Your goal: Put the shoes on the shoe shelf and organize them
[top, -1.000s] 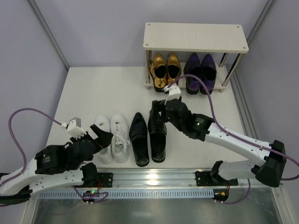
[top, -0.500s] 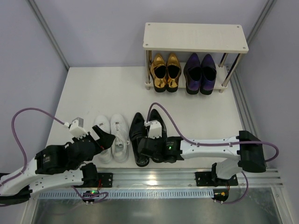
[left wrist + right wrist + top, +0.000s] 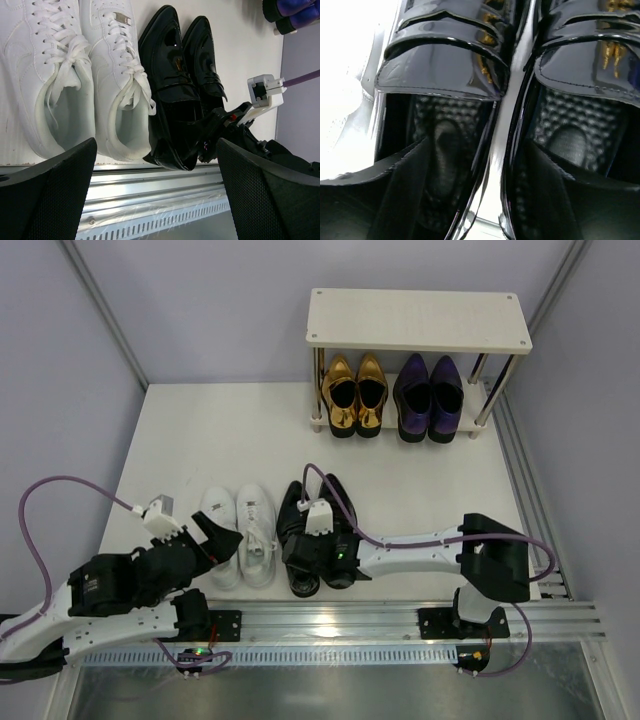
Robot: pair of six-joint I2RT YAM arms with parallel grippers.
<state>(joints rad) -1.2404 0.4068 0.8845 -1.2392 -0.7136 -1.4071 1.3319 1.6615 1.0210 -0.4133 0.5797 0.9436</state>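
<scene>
The white sneakers [image 3: 240, 532] and the glossy black loafers [image 3: 296, 505] stand side by side near the table's front edge; both also show in the left wrist view, the sneakers [image 3: 75, 75] left of the loafers [image 3: 180, 85]. The gold loafers [image 3: 355, 395] and purple loafers [image 3: 428, 398] sit on the lower board of the shoe shelf [image 3: 418, 320]. My right gripper [image 3: 318, 558] is down at the black loafers' heel ends. In the right wrist view [image 3: 485, 200] it is open, one finger inside each loafer [image 3: 445, 55], straddling their two inner walls. My left gripper [image 3: 215, 535] is open and empty over the sneakers' heels.
A metal rail [image 3: 330, 625] runs along the table's near edge just behind the shoes' heels. The shelf's top board is bare. Purple cables loop over both arms. Grey walls close in the table on the left, back and right.
My right arm swung back from near the shelf and dropped onto the black loafers' heel ends. My left gripper barely moved.
</scene>
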